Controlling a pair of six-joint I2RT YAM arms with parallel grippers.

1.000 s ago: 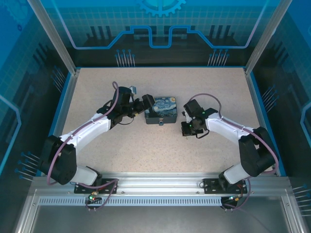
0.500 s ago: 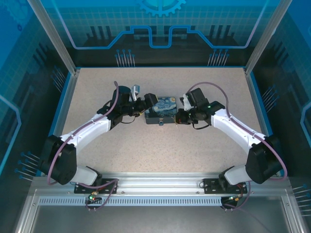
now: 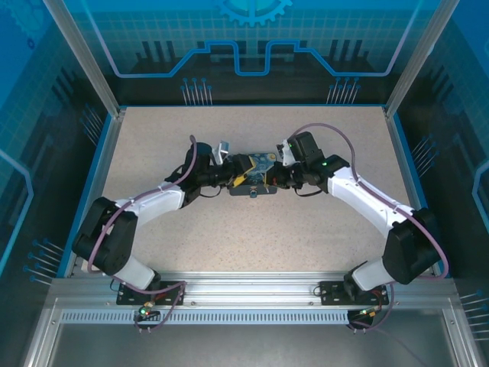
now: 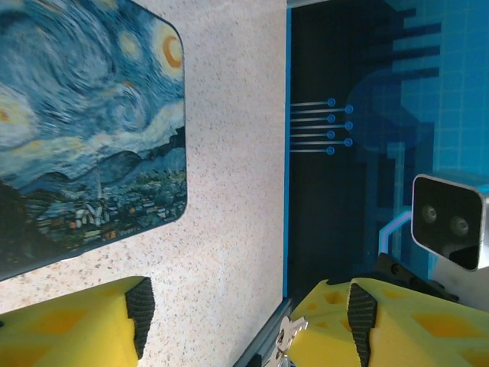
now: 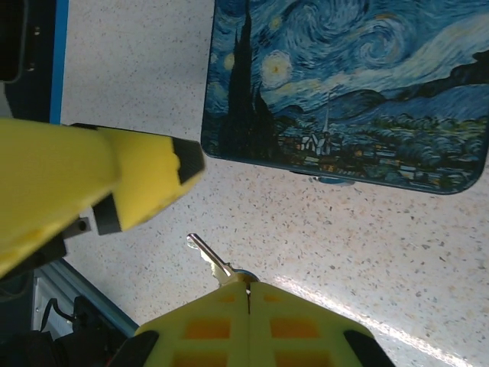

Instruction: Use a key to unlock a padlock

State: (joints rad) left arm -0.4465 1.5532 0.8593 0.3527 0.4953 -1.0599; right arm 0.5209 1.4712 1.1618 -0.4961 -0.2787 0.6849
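Counted one key (image 5: 210, 260), pinched in the closed right end effector (image 5: 248, 287); one painted box (image 5: 344, 84); one padlock (image 3: 252, 192) at its near edge. Found left end effector (image 4: 250, 310) parted, gripping nothing.

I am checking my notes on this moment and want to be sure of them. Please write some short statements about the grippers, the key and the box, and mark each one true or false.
1. The right gripper is shut on the key. True.
2. The left gripper is shut. False: its yellow fingers stand well apart.
3. The box bears a swirly night-sky painting on its top. True.
4. The key lies on top of the box. False: it sticks out of the right gripper's tips, beside the box and over the speckled table.
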